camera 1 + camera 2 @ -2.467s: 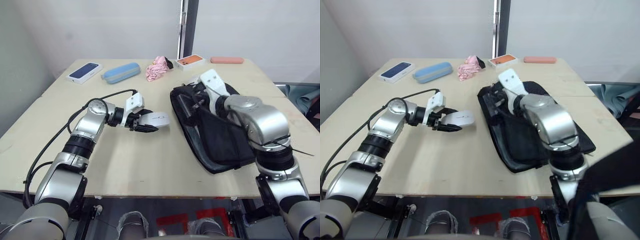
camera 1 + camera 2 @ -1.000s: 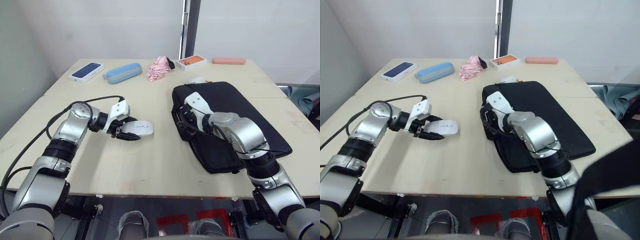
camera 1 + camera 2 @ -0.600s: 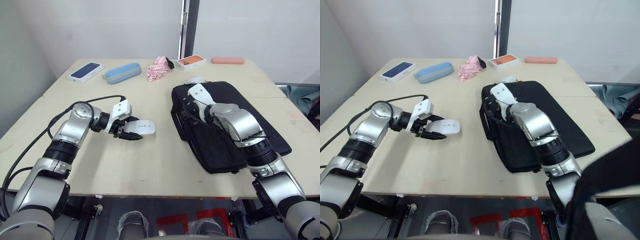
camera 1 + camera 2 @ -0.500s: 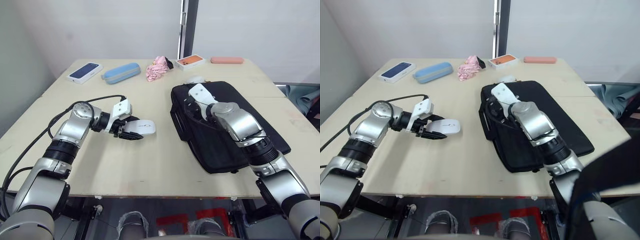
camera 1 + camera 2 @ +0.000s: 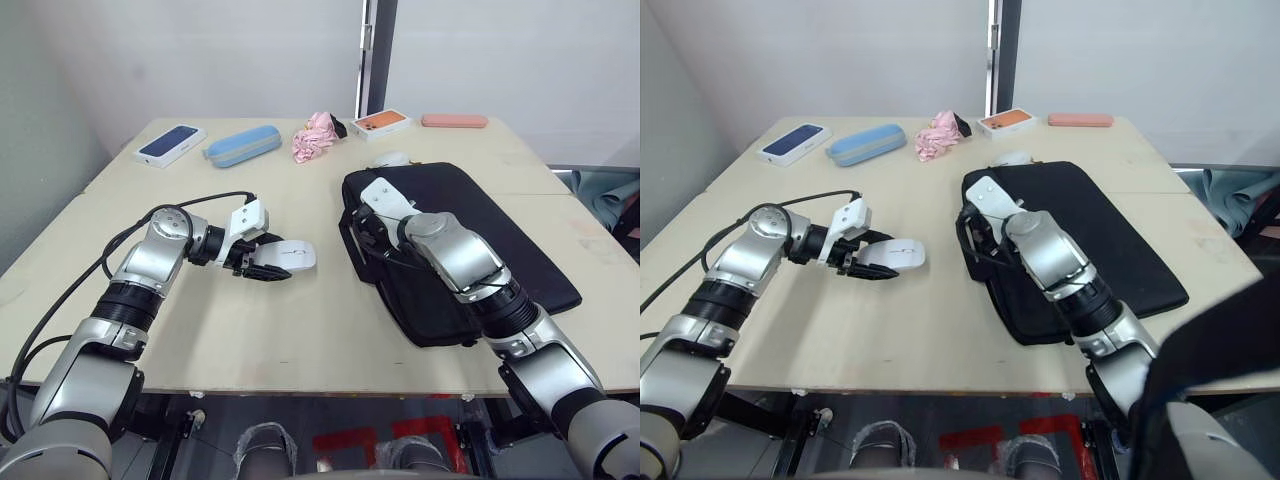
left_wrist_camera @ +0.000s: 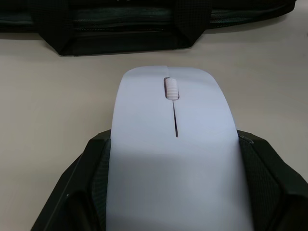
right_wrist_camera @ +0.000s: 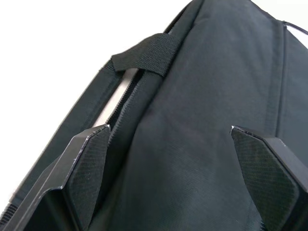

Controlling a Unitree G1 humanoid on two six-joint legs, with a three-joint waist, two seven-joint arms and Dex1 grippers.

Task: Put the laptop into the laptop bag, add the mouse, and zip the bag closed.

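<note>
L gripper (image 5: 268,262) pinching mouse (image 5: 292,256), nearing laptop bag (image 5: 480,240); R gripper (image 5: 372,232) spread, flap now dropped; mouse insertion pending.

Head stereo pair: looked forward and down from above the near table (image 5: 300,330) edge, taking in both arms and the far wall.
Left eye and right eye overlap: shared nearly the whole tabletop; the laptop bag (image 5: 500,230) sat a little further left in the right eye view.
Left wrist view: looked along the left gripper (image 6: 173,192), very close over the mouse (image 6: 174,144), facing the bag's handle side (image 6: 120,29).
Right wrist view: looked along the right gripper (image 7: 175,168), very close above the bag's top panel (image 7: 207,96) and zipper edge.
Wrist and head overlap: each wrist view covered a small patch that the head pair saw whole.
</note>
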